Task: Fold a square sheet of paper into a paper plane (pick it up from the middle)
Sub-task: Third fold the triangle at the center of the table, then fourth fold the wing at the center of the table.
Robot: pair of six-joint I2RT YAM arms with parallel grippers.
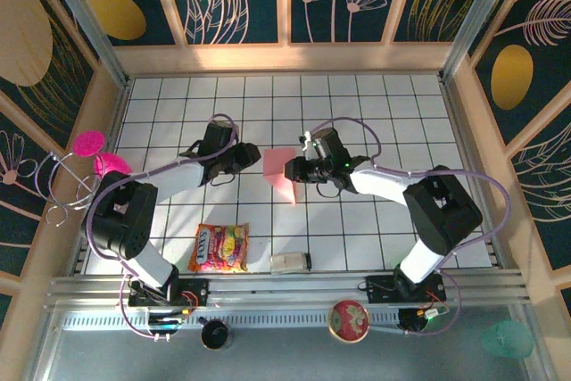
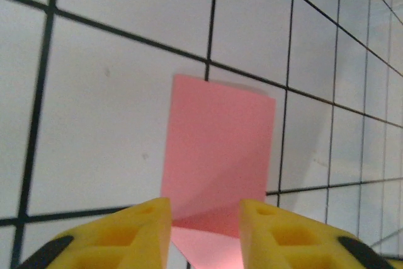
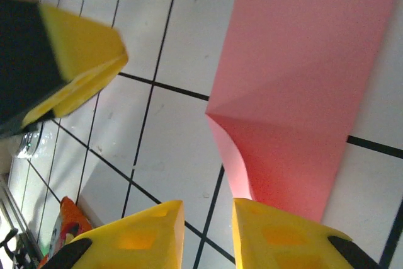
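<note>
Reading this as early mid-fold. The square sheet of paper lies on the tiled table at mid-table, right between the two grippers. It's partly folded, not yet a dart. The right wrist view shows one diagonal crease, with the flap's edge near the fingers curling up off the tiles.

Left gripper: jaws stand narrowly apart, with the near end of the sheet visible in the gap. That gap is too wide to be pinching thin paper, so I judge it isn't gripping. Can't tell if a finger touches the sheet.

Right gripper: jaws a narrow slot, with bare tile and a grid line showing through. Nothing is held. The sheet's near corner sits just beside one finger.

Next move, my call:
- The lifted flap needs pressing flat so the crease sets.
- You then need to re-grip an edge for the next fold.
- Use one arm to pin and the other to fold. The paper is light, so you can expect it to slide on the smooth tiles if pushed unpinned.
- The snack packet is well apart, so it's no obstacle.
</note>
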